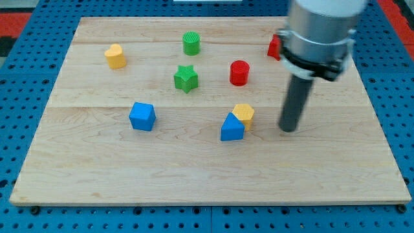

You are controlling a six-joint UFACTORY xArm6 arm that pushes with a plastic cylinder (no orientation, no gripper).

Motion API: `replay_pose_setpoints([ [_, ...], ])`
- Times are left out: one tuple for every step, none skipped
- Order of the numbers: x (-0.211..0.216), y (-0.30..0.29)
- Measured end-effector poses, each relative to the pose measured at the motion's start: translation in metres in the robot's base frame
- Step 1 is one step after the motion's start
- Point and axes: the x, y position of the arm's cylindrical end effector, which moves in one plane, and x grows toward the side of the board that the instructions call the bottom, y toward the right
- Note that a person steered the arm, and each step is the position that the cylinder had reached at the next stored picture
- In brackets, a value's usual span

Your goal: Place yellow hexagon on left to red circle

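The yellow hexagon [245, 114] lies right of the board's middle, touching the blue triangle [231, 127] at its lower left. The red circle [239, 72] stands above it, a little to the left, with a gap between them. My tip [288, 129] rests on the board to the right of the yellow hexagon, a short gap apart from it and at about the height of the blue triangle.
A green star [185, 78] is left of the red circle. A green circle [191, 43] is at the top middle. A yellow heart [116, 56] is at the top left. A blue cube [142, 116] is at the left middle. Another red block [275, 46] is partly hidden behind the arm.
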Motion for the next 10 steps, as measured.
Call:
replay_pose_setpoints([
  [-0.002, -0.057],
  [-0.021, -0.108],
  [0.002, -0.115],
  [-0.041, -0.137],
  [-0.057, -0.133],
  [-0.083, -0.134],
  [-0.09, -0.14],
  [-0.091, -0.148],
  [-0.099, -0.148],
  [-0.114, -0.12],
])
